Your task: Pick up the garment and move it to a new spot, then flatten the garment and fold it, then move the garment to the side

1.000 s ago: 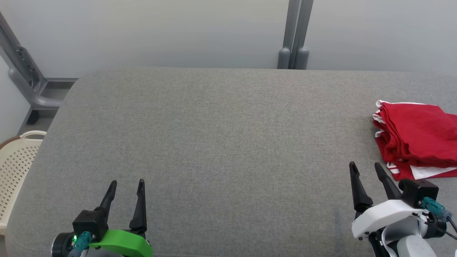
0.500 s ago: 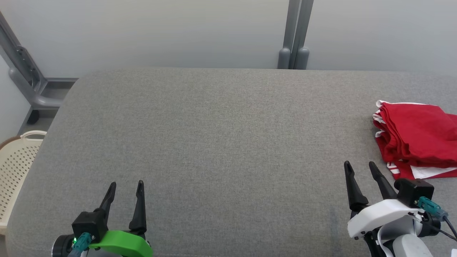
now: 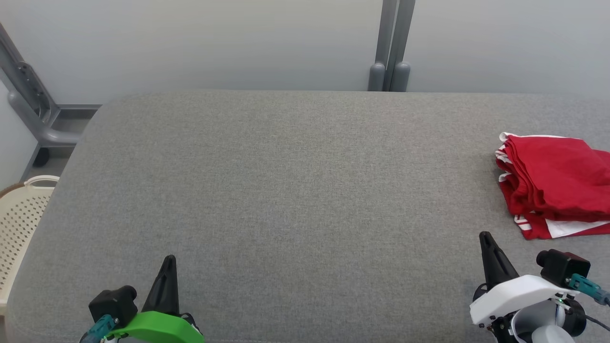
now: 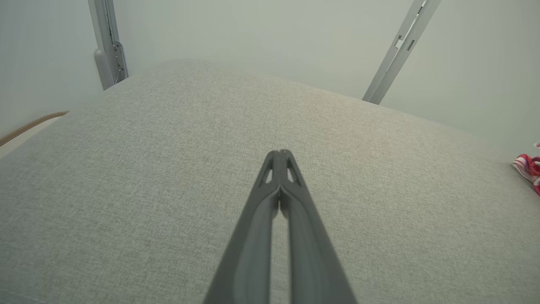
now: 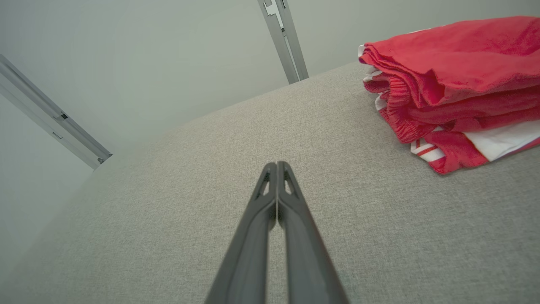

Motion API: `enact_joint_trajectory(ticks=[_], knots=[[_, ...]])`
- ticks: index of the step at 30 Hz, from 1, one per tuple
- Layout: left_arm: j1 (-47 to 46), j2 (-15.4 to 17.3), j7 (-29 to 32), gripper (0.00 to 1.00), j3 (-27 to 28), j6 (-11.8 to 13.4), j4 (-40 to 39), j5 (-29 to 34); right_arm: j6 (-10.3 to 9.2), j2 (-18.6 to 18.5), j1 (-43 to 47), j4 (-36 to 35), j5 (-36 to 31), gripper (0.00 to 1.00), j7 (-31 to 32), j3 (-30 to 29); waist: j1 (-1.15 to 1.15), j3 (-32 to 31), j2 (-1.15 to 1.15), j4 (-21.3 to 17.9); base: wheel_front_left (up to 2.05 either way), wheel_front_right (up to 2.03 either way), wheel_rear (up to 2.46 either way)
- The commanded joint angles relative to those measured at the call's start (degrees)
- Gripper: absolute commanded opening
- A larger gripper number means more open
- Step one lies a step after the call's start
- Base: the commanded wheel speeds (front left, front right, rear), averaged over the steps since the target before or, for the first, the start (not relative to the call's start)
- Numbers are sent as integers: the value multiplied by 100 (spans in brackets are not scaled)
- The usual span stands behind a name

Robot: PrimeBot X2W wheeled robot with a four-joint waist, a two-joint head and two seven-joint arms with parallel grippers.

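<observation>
Your red garment [image 3: 555, 183] lies folded at the right side of the tabletop [image 3: 295, 181], near the right gripper [image 3: 485, 236]. That gripper and the left gripper [image 3: 169, 259] sit pinched shut, holding nothing, near the front edge, with open grey cloth between them.

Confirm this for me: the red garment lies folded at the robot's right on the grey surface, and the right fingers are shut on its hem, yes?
Not quite. The red garment does lie folded at the robot's right on the grey surface, but the right gripper has its fingers shut on nothing, apart from the cloth, as the right wrist view shows.
</observation>
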Motion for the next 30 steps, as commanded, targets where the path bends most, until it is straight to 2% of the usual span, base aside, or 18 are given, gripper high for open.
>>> enact_joint_trajectory(ticks=[1, 30], knots=[[-193, -2, 42, 0, 64, -32, -67, -233, 0, -22, -74, -132, 252, 0, 33, -51, 0, 3, 0, -8, 0, 0, 0], [-522, -159, 645, 0, 277, -225, -54, -2557, 0, -39, 57, -392, 2652, 0, 427, -411, 0, 53, 0, -152, 0, 0, 0]])
